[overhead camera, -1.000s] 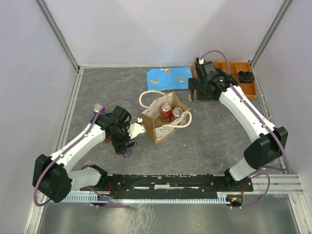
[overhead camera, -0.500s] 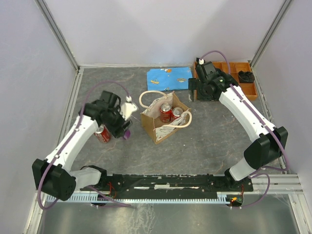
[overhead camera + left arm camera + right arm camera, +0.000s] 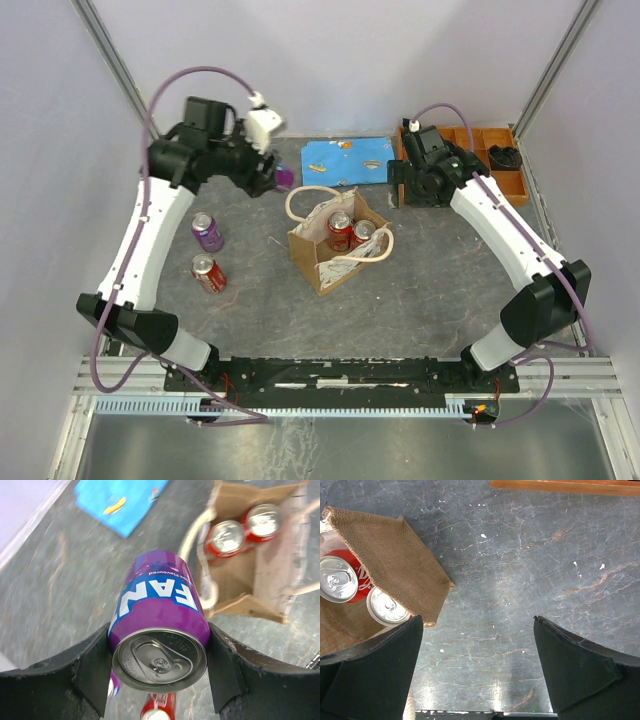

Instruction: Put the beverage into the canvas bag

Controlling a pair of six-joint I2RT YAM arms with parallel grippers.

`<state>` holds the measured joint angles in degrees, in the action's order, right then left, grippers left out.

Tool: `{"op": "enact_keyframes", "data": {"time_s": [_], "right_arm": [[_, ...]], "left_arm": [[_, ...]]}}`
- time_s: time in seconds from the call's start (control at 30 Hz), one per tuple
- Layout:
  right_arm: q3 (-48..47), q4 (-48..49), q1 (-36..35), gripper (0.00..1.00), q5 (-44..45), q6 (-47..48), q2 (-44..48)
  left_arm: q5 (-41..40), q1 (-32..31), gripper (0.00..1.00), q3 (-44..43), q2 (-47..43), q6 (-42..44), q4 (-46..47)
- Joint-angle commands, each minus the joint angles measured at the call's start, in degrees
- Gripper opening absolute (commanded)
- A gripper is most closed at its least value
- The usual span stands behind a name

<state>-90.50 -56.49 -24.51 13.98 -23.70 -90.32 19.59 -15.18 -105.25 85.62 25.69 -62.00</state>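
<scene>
Nearest, left of the canvas bag (image 3: 322, 265), two loose cans stand on the table: a red cola can (image 3: 209, 274) and a purple one (image 3: 207, 233) just beyond it. The bag stands open with two red cans (image 3: 341, 232) filling its far half. Beyond its right corner the right gripper (image 3: 477, 630) hovers empty, jaws spread wide. Beyond the bag's left side, raised off the table, the left gripper (image 3: 159, 652) clamps a purple Fanta can (image 3: 159, 605) by its sides. The free space in the bag is tight, so lowering off-centre may strike the standing cans or snag a rope handle (image 3: 305, 195), folding the soft wall or tipping the bag.
</scene>
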Motion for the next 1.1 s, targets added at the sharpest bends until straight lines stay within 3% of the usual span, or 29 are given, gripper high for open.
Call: {"op": "enact_keyframes", "data": {"time_s": [0.0, 0.13, 0.4, 0.73, 1.07], "right_arm": [[-0.05, 0.90, 0.58, 0.99, 0.43, 1.06, 2.91], [0.21, 0.15, 1.26, 0.99, 0.69, 1.29, 4.24], [0.65, -1.97, 2.85, 0.99, 1.14, 2.57, 7.01], [1.52, -3.58, 5.45, 0.99, 0.06, 4.23, 9.12], [5.46, -3.95, 7.86, 0.99, -0.80, 4.57, 12.34]], "left_arm": [[-0.63, -12.95, 0.03, -4.23, 1.25, -1.86, 3.21], [-3.77, -19.75, 0.03, -2.85, 3.58, -2.27, 4.88], [-7.62, -25.96, 0.03, 4.76, 5.88, -3.16, 12.24], [-9.78, -29.33, 0.03, 4.56, 12.81, -2.56, 13.69], [-10.40, -30.90, 0.03, 9.29, 11.46, -1.74, 10.66]]}}
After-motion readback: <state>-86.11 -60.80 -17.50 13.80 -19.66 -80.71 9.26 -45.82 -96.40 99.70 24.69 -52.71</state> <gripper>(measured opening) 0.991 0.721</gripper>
